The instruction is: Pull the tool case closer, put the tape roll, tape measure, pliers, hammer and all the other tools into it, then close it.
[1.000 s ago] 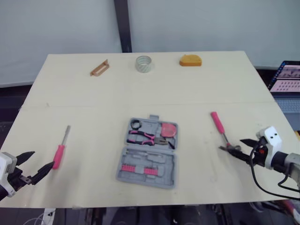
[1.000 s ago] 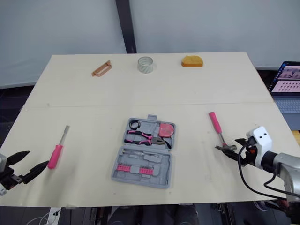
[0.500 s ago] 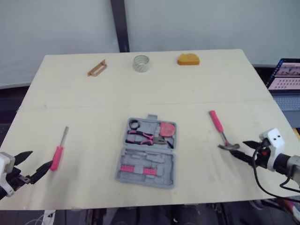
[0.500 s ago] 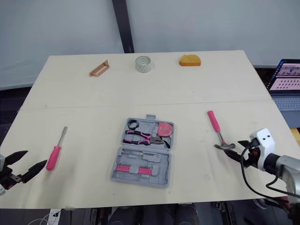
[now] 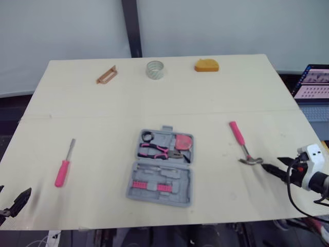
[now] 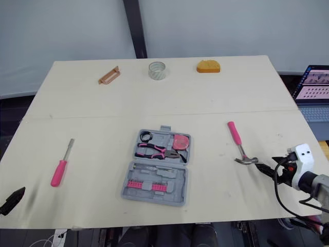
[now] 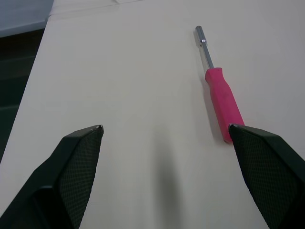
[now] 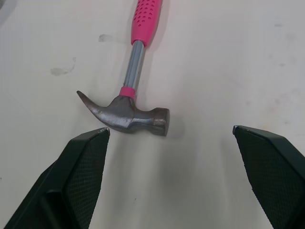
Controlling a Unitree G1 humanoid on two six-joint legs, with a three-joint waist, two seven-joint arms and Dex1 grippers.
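Pale table (image 5: 154,103) before a grey wall (image 5: 231,25): between my spread left gripper (image 7: 165,128) and spread right gripper (image 8: 170,129) lies the open case (image 5: 181,194), holding pliers (image 5: 159,150) and bits (image 5: 145,185).

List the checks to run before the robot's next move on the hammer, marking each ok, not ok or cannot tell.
1. Right arm's jaws open: ok, spread wide.
2. Hammer between them: not ok, its head lies just beyond the tips.
3. Tool case open: ok, lying flat.
4. Free slot for the hammer in the case: cannot tell.
5. Left arm's jaws open: ok; screwdriver not gripped.
6. Tape roll packed: not ok, far from the case.
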